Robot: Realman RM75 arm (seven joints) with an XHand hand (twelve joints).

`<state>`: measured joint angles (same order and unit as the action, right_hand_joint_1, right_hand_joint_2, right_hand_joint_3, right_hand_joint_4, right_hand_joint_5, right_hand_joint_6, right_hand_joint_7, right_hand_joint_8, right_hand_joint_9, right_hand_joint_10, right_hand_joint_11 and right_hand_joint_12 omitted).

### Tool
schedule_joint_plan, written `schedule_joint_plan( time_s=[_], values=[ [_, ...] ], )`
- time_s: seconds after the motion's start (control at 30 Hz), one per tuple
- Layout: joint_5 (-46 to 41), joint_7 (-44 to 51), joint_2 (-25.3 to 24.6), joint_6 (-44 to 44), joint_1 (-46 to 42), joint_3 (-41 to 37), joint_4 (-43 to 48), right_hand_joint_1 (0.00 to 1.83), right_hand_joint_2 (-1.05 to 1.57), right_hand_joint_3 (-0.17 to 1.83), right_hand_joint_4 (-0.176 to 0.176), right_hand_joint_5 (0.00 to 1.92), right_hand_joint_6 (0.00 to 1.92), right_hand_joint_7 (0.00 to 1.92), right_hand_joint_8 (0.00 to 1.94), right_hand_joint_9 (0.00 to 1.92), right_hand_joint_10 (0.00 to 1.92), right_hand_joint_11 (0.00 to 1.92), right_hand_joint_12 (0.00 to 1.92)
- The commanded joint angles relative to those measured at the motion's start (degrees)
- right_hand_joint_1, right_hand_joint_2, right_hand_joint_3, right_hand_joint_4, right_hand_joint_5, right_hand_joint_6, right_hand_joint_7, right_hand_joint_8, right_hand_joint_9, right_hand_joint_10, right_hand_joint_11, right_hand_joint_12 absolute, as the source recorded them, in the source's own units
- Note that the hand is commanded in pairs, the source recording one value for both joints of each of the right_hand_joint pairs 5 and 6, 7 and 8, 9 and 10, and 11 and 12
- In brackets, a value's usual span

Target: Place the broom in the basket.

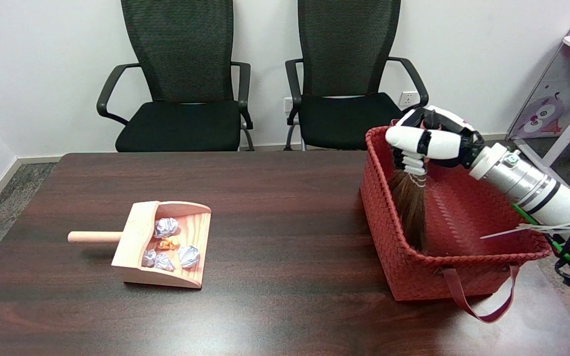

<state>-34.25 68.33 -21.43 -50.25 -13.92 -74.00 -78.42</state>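
Note:
A small broom (409,202) with dark brown bristles hangs bristles-down inside the red woven basket (389,247) at the table's right. Its bristle tips reach down near the basket's floor by the left wall. My right hand (431,141) grips the broom's top just above the basket's far rim, fingers wrapped around the handle, which is hidden inside the fist. The arm reaches in from the lower right across the basket.
A wooden dustpan (164,244) holding several crumpled paper balls lies on the dark table (285,188) at the left, handle pointing left. Two black office chairs (181,89) stand behind the table. A basket strap (483,301) droops over the table's front right.

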Motion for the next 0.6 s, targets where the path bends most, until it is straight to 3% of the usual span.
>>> schedule_joint_plan(
  time_s=[0.03, 0.07, 0.1, 0.13, 0.2, 0.27, 0.3, 0.33, 0.37, 0.4, 0.5, 0.6],
  values=[
    [2.44, 2.16, -4.06, 3.32, 2.23, 1.82, -1.94, 0.93, 1.57, 0.76, 0.176, 1.92, 1.92, 1.92, 1.92, 1.92, 1.92, 1.92, 1.92],
    [2.44, 2.16, -4.06, 3.32, 2.23, 1.75, -2.00, 0.91, 1.57, 0.79, 0.176, 1.92, 1.92, 1.92, 1.92, 1.92, 1.92, 1.92, 1.92],
    [2.44, 2.16, -4.06, 3.27, 2.23, 1.73, -2.00, 0.86, 1.57, 1.02, 0.095, 1.74, 1.74, 1.74, 1.74, 1.87, 1.87, 1.92, 1.92],
    [2.44, 2.16, -4.06, 3.15, 2.23, 1.64, -2.00, 0.82, 1.57, 1.23, 0.066, 1.61, 1.61, 1.61, 1.61, 1.79, 1.79, 1.92, 1.92],
    [2.44, 2.16, -4.06, 3.15, 2.34, 1.58, -2.00, 0.78, 1.54, 1.58, 0.101, 1.43, 1.43, 1.43, 1.43, 1.64, 1.64, 1.90, 1.90],
    [2.44, 2.16, -4.06, 2.98, 2.60, 1.58, -2.00, 0.81, 1.35, 1.78, 0.164, 1.29, 1.29, 1.29, 1.29, 1.52, 1.52, 1.83, 1.83],
    [2.44, 2.16, -4.06, 2.92, 2.71, 1.58, -2.00, 0.85, 1.24, 1.83, 0.167, 1.23, 1.23, 1.23, 1.23, 1.46, 1.46, 1.78, 1.78],
    [2.44, 2.16, -4.06, 2.80, 2.88, 1.53, -2.00, 0.89, 1.15, 1.83, 0.099, 1.15, 1.15, 1.15, 1.15, 1.38, 1.38, 1.74, 1.74],
    [2.44, 2.18, -4.06, 2.79, 3.02, 1.36, -2.00, 0.94, 1.04, 1.83, -0.059, 1.07, 1.07, 1.07, 1.07, 1.29, 1.29, 1.68, 1.68],
    [2.44, 2.26, -4.06, 2.79, 3.02, 1.20, -2.02, 0.97, 0.98, 1.83, -0.176, 1.01, 1.01, 1.01, 1.01, 1.22, 1.22, 1.64, 1.64],
    [2.33, 3.43, -4.06, 2.79, 3.19, 0.81, -2.30, 0.97, 0.78, 1.82, -0.176, 0.88, 0.88, 0.88, 0.88, 0.91, 0.91, 1.51, 1.51],
    [2.26, 4.43, -4.06, 2.79, 3.20, 0.19, -2.72, 0.93, 0.57, 1.73, -0.161, 0.78, 0.78, 0.78, 0.78, 0.72, 0.72, 1.23, 1.23]
  ],
)
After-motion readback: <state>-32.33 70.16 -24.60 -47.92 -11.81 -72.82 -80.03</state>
